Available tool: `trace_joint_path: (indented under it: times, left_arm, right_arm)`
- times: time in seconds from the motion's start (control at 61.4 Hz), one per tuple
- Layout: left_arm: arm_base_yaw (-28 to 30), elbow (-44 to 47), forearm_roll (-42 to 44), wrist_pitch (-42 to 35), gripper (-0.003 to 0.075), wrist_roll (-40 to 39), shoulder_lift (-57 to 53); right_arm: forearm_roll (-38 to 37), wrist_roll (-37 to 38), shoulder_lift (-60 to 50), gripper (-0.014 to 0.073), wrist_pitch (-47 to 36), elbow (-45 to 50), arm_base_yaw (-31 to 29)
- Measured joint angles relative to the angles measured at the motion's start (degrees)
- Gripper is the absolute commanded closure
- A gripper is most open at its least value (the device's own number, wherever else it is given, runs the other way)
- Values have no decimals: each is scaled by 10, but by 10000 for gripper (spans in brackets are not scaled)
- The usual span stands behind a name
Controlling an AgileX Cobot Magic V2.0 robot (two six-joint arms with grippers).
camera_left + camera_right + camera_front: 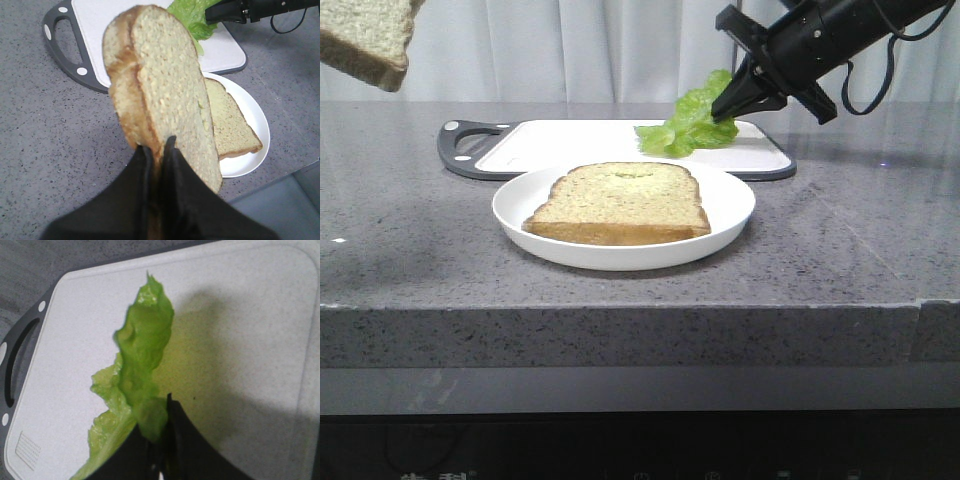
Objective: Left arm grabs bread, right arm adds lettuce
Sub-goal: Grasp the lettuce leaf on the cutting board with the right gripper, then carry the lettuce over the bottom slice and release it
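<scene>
Holding lettuce (688,125) clenched in your right gripper (732,108) above the cutting board (570,145).
Plated toast (620,203) lies at 7 o'clock; left gripper (159,150) grasps bread (165,90) aloft.

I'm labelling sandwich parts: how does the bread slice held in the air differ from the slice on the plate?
The held bread is up in the air, pinched by the left gripper and standing on edge; the plate slice lies flat on the white plate. The held bread looks thicker; the plate slice looks thinner. Both are pale, speckled and brown-crusted.
</scene>
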Motion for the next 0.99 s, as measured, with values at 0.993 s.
trace_joint_path:
  times: [0.993]
  left_arm:
    - [0,0,3,-1,741,0,0]
  right_arm:
    - [264,-311,-440,679,150,455,14]
